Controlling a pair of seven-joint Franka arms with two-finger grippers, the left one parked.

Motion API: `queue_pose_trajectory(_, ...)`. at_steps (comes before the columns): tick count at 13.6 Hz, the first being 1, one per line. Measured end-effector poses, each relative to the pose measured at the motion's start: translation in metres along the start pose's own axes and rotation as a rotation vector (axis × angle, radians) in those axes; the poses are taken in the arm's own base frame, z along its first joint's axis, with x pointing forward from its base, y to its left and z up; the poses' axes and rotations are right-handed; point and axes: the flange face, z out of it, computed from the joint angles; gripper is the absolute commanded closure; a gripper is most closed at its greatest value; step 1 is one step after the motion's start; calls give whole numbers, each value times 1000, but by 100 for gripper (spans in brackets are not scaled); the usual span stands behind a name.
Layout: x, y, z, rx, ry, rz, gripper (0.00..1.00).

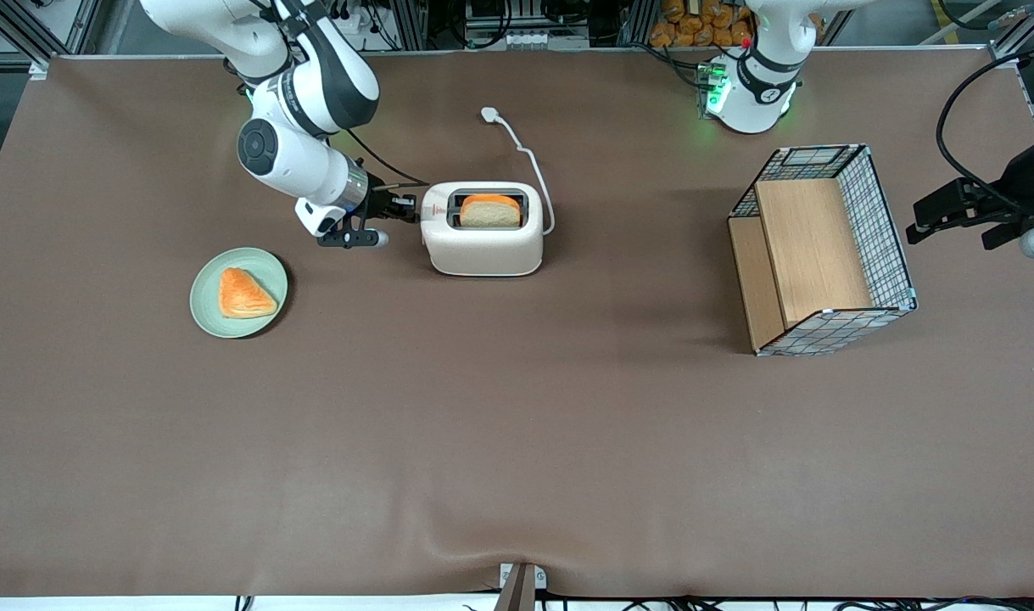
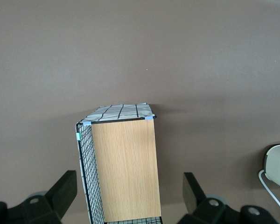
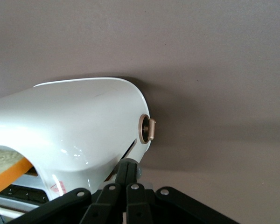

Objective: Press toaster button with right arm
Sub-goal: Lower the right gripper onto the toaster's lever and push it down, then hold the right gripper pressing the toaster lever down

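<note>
1. One toaster [image 1: 483,242], with one button [image 3: 148,129] and one cord [image 1: 529,157] ending in one plug [image 1: 489,113].
2. One bread slice [image 1: 489,210] in the slot.
3. One plate [image 1: 207,310], carrying one pastry [image 1: 243,294].
4. One basket [image 1: 822,250].
5. One gripper [image 1: 406,208] at the toaster's narrow end.
</note>
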Motion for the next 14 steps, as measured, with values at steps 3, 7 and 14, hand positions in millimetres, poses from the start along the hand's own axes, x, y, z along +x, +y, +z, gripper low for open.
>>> queue_pose_trajectory(3,2,1,7,-6,6,2,100)
queue_pose_trajectory(7,4,2,18,-15,16,3,100)
queue_pose_trajectory(14,4,4,34,-31,34,1,100)
